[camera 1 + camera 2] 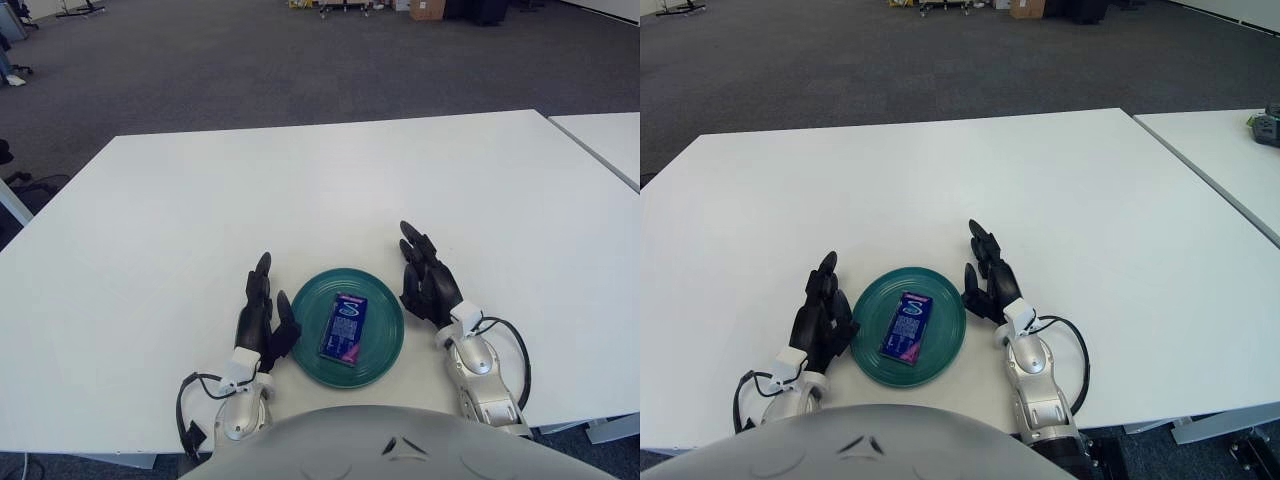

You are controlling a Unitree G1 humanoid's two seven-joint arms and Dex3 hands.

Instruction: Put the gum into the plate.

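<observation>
Gum [343, 328] lies flat inside the teal plate [385, 345] right in front of my chest, a blue pack with its long side running away from me. On one side of the plate my left hand [262, 322] rests on the white table [300, 190], fingers loose and pointing forward, gripping nothing. On the other side my right hand [428, 284] sits just beside the rim, fingers spread and relaxed, holding nothing. Beyond the table's far edge stretches grey carpet [250, 60].
</observation>
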